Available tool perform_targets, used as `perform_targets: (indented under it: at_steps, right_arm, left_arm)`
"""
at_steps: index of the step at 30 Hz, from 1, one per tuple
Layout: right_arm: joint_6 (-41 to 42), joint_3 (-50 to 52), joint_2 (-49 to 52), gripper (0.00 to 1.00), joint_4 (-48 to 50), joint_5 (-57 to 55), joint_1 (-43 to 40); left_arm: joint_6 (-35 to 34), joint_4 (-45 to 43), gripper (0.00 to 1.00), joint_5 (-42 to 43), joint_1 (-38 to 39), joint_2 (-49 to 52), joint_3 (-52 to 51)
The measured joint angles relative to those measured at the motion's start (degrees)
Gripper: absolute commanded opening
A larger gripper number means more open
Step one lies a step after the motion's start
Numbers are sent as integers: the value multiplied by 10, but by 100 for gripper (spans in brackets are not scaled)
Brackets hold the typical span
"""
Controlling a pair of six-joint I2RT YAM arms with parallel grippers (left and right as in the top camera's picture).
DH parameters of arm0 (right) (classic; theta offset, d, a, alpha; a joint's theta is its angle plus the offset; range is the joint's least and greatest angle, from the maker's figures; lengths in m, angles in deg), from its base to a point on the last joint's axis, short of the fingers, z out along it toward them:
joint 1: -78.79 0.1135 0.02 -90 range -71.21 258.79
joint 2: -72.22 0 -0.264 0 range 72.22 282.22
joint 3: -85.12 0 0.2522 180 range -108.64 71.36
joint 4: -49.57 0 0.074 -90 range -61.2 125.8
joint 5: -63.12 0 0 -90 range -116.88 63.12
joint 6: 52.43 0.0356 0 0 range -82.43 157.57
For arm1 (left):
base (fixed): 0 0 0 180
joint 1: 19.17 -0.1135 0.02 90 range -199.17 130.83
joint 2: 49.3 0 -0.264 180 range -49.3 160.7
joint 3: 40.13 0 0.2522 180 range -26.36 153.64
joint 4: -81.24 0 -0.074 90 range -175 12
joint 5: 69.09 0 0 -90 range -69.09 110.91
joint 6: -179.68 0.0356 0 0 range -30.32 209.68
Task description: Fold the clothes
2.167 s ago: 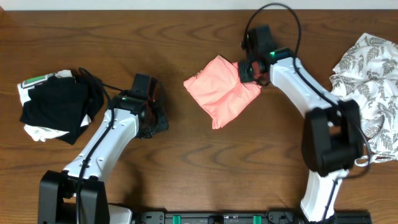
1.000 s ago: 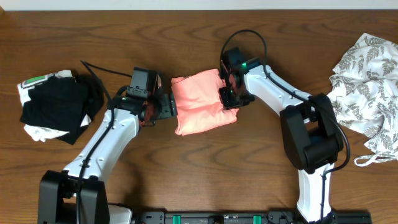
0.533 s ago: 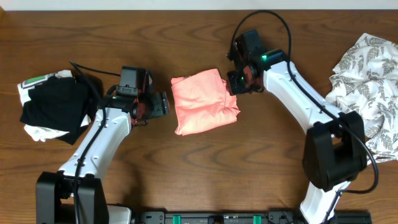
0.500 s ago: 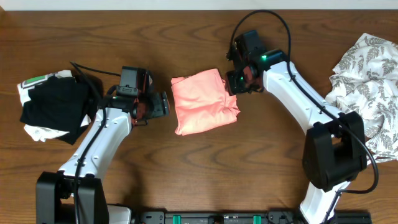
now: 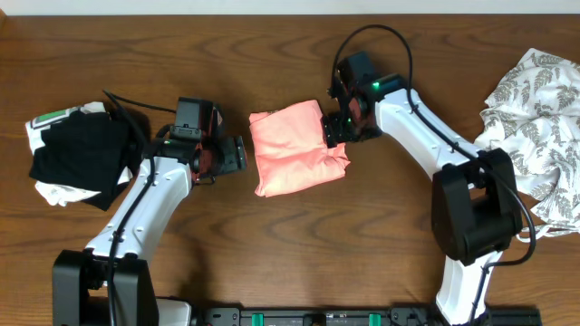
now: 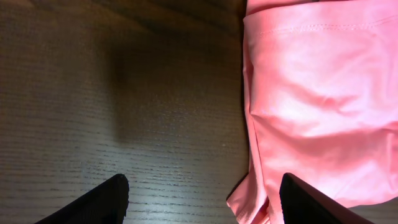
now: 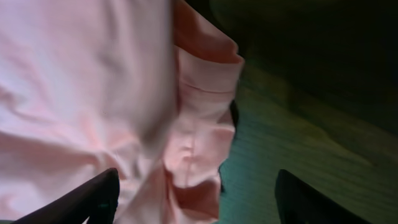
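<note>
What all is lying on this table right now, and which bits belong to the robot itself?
pink T-shirt: one, salmon pink, folded into a rough square, middle of the table.
leaf-print garment: one, white with grey leaves, crumpled, far right edge.
black-and-white bundle: one, black over white, far left.
table: one, brown wood, under everything.
left gripper: one, black, open, just beside the T-shirt's left edge.
right gripper: one, black, open, at the T-shirt's right edge.
</note>
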Motion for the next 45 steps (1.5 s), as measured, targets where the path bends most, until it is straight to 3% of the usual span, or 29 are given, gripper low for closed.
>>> perform_targets:
  at_steps: [13,21,26,35,37,40,45]
  right_arm:
    - [0,0,35,84,-15,75,-7]
    - [1,0,41,85,-15,84,-7]
    - [2,2,41,80,-12,96,-7]
    - [13,17,41,86,37,122,23]
    - [15,25,41,82,46,122,32]
    - [20,31,41,65,57,121,38]
    - [35,38,41,61,64,119,35]
  left_arm:
    - [0,64,78,-35,-29,0,0]
    - [0,64,79,-46,-46,0,0]
    - [0,64,79,-48,-46,0,0]
    - [0,64,79,-48,-46,0,0]
    - [0,64,79,-48,-46,0,0]
    - [0,64,79,-48,-46,0,0]
    - [0,64,79,-48,-46,0,0]
